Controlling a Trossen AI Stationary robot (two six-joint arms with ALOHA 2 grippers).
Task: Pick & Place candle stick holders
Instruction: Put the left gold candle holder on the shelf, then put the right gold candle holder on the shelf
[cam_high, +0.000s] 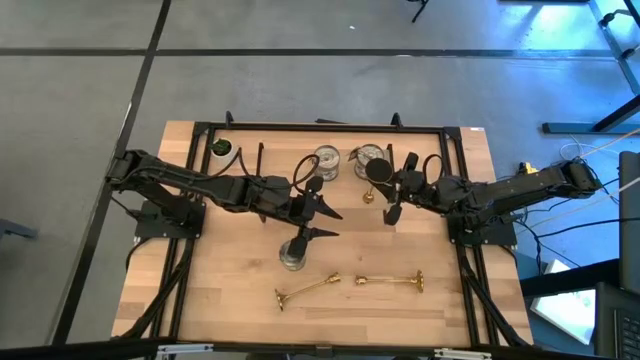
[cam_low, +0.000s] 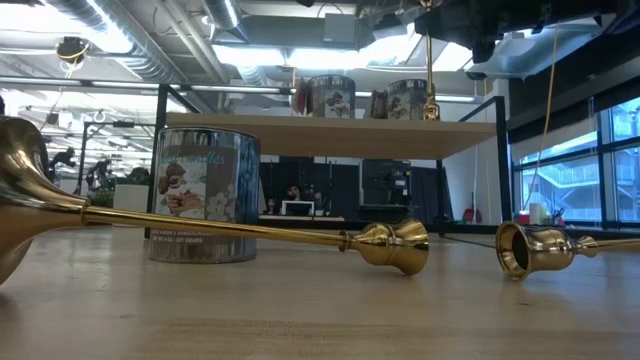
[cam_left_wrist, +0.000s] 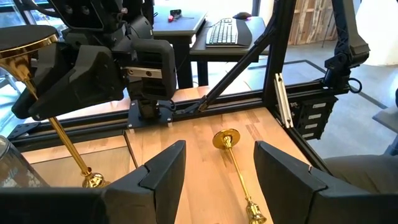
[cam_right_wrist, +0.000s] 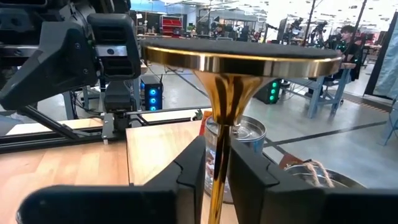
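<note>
Upright brass candlestick (cam_right_wrist: 221, 143) pinched by its slim stem between right gripper (cam_right_wrist: 217, 177) jaws, disc end above them, foot toward bench (cam_high: 240, 300). Likely rigid, slick, top-heavy: grip low on stem. Left gripper (cam_left_wrist: 214, 171) jaws apart, empty, another candlestick (cam_left_wrist: 235, 168) lying flat beyond.

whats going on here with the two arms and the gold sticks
The right gripper has a gold candle stick holder upright between its fingers on the rack's raised shelf, disc end up, beside two silvery cups. The left gripper hangs open above the table near a third cup. Two more gold sticks lie flat on the wooden table.
</note>
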